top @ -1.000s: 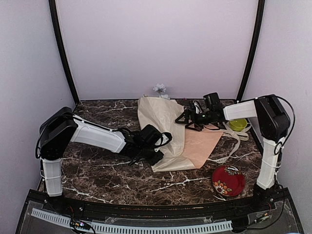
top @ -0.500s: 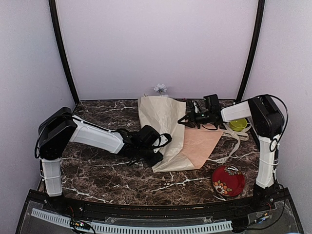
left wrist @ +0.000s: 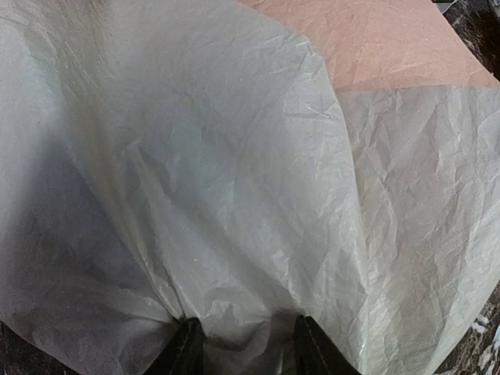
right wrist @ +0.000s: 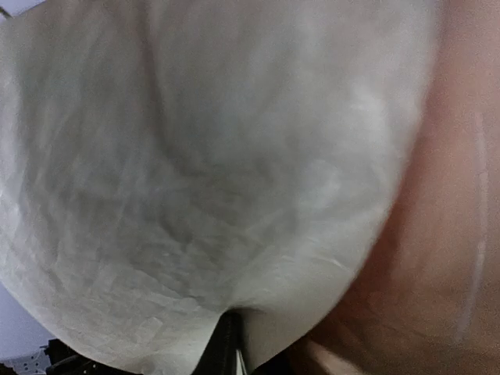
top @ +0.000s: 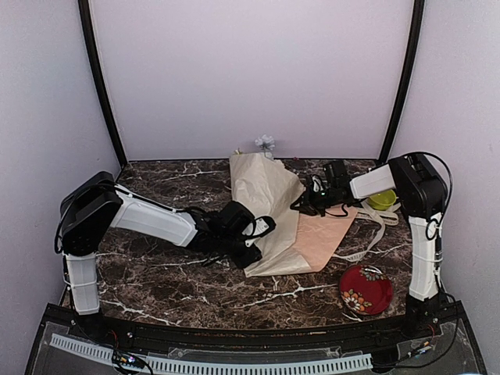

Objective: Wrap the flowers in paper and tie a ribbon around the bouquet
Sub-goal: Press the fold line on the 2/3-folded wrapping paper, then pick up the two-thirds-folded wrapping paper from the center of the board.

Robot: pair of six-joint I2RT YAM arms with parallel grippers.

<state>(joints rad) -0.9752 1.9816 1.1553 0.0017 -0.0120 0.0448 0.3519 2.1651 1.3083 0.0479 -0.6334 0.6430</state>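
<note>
Marble worktop point(top: 156, 273) | left jaws: pinching paper point(top: 266, 191) fold between them | right jaws: pressed together on paper edge | flowers point(top: 266, 141): beyond both

The paper point(top: 269, 211) is lying across the middle of the table point(top: 156, 273), with the flowers point(top: 266, 142) poking out beyond its far end. The left gripper point(top: 254, 248) is sitting at the paper's near left edge and the right gripper point(top: 300, 206) at its right side, each pinching paper. The ribbon point(top: 375, 230) is trailing just right of the paper, a bowl point(top: 381, 199) lying behind it and a plate point(top: 366, 290) sitting in front.
</note>
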